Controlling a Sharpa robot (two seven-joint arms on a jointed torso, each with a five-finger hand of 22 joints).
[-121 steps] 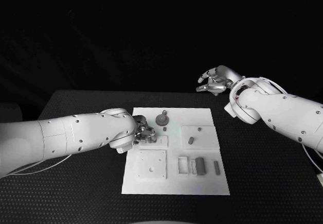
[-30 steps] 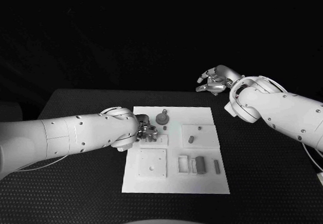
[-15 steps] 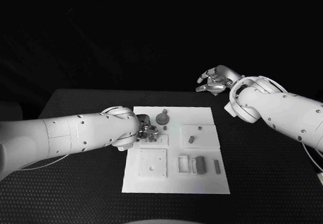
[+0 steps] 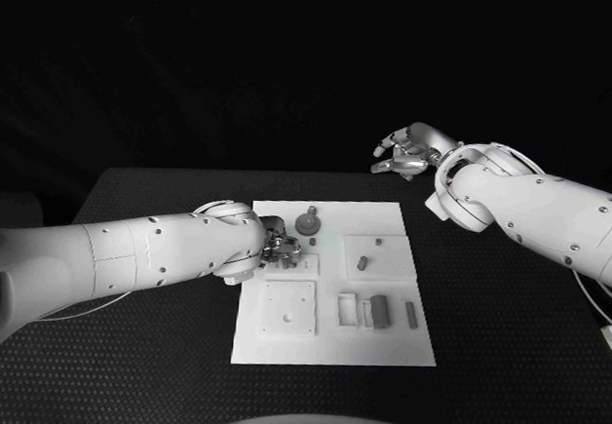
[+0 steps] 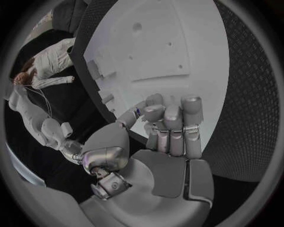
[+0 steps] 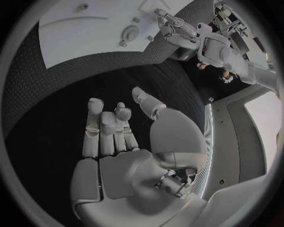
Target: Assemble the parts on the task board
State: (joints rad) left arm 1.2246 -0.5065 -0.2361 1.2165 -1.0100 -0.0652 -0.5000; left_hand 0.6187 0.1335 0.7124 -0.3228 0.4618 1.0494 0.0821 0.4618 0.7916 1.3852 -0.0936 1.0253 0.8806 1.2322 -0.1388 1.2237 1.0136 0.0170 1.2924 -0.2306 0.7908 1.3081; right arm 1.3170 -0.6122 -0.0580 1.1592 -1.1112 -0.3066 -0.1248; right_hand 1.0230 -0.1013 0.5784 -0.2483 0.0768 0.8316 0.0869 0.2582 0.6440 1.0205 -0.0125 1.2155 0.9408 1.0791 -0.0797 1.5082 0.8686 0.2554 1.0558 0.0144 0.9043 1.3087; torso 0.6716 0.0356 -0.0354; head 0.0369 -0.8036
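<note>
Left hand (image 4: 281, 250) hovers over the task board (image 4: 382, 344), fingers curled, contents indeterminable (presumably seating a part); right hand (image 4: 406, 153) waits clear, empty, loosely open.

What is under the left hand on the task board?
The left hand sits low over the left side of the task board, beside the round part. Its fingers are curled; whatever lies beneath them is covered, so a held part cannot be confirmed.

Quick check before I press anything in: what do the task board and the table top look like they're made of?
Task board: looks like matte white rigid plastic, flat with crisp molded recesses and no glare; could be painted.
Table: black top with a fine woven or dimpled texture, probably a rubbery or mesh mat, not bare hard surface.
</note>
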